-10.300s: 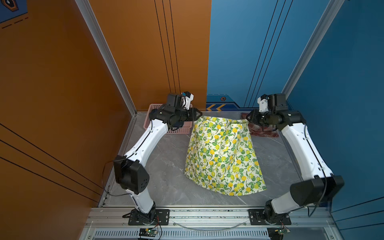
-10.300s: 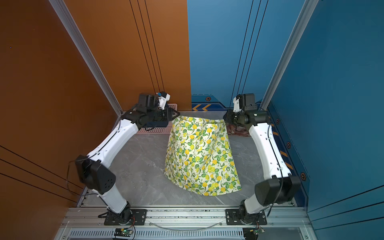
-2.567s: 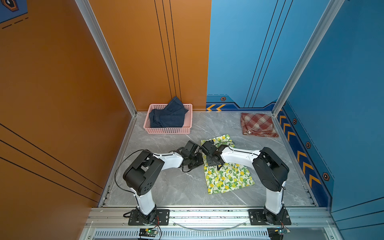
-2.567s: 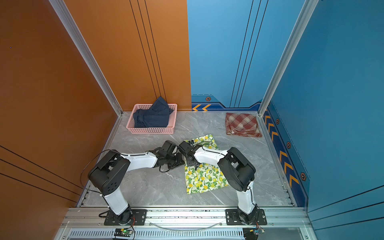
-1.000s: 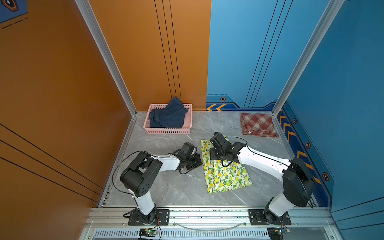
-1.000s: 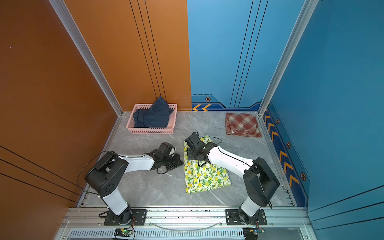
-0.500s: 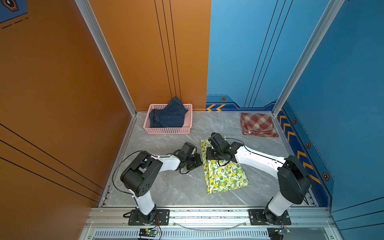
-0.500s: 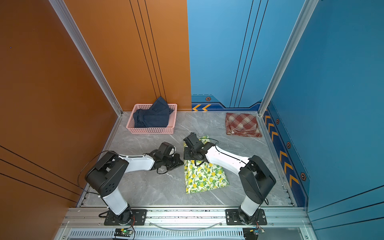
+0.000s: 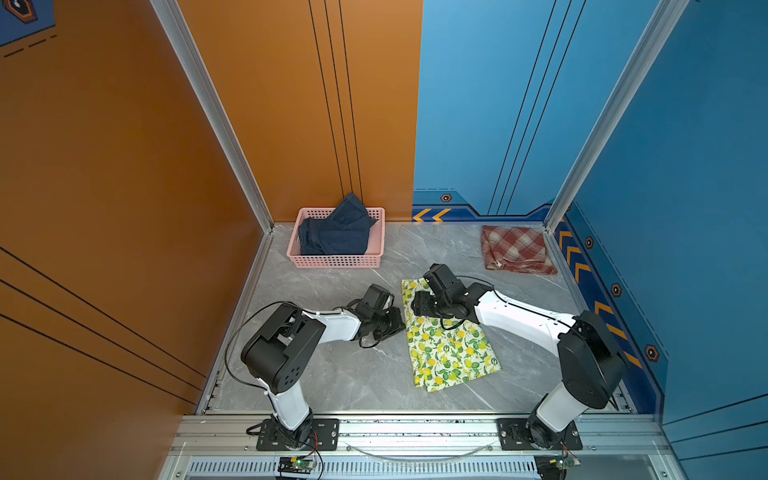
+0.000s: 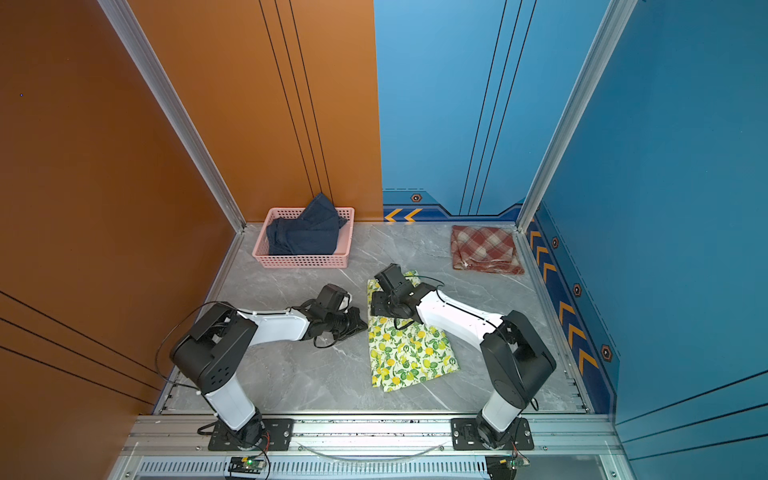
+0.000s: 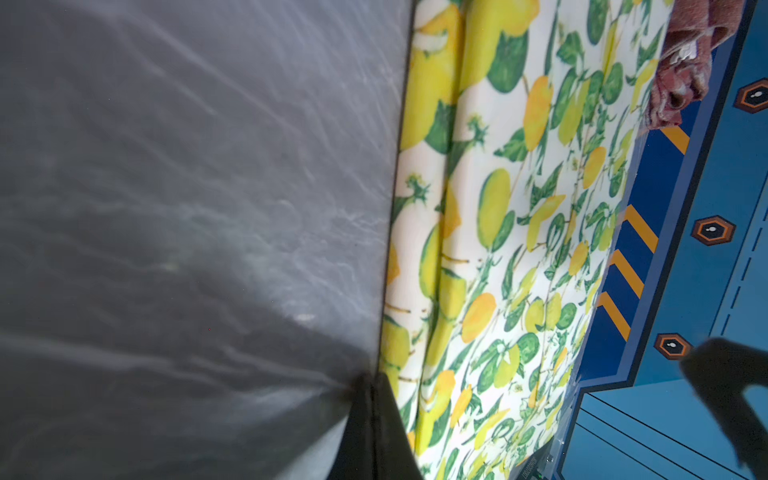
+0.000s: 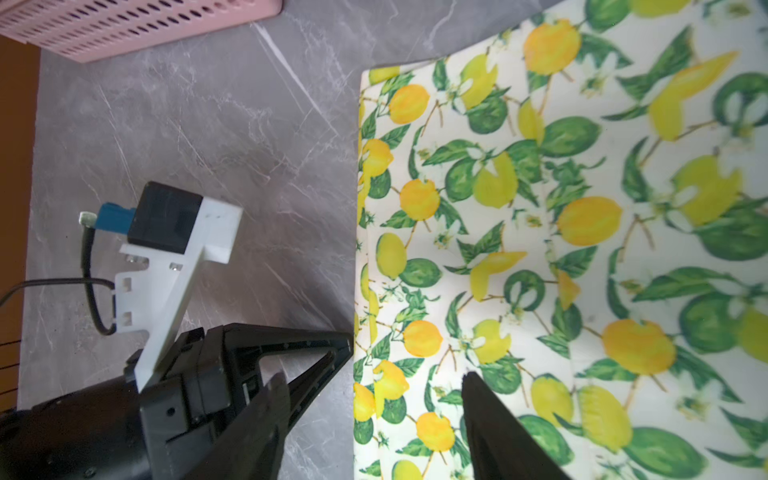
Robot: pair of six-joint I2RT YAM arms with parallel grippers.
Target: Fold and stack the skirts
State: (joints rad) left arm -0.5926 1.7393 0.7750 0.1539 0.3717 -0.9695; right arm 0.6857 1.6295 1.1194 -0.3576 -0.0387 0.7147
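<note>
The lemon-print skirt (image 9: 451, 345) (image 10: 409, 347) lies folded flat mid-table. My right gripper (image 9: 417, 308) (image 10: 376, 306) (image 12: 374, 388) hovers open over its left edge, one finger over the table and one finger (image 12: 478, 399) over the cloth, holding nothing. My left gripper (image 9: 400, 323) (image 10: 362, 325) (image 11: 370, 399) lies low on the table, shut, its tips at that same edge. The plaid skirt (image 9: 515, 249) (image 10: 484, 249) lies folded at the back right. The denim skirt (image 9: 334, 235) (image 10: 305, 235) is heaped in the basket.
The pink perforated basket (image 9: 336, 261) (image 10: 303, 261) (image 12: 137, 25) stands at the back left against the orange wall. Blue wall panels with orange chevrons (image 9: 582, 266) (image 11: 631, 266) bound the right side. Both arms cross the table's front half.
My right gripper has opened and let go of the lemon skirt's left edge, moving well left and down. The left arm has moved down and sideways, and its gripper has shut.
</note>
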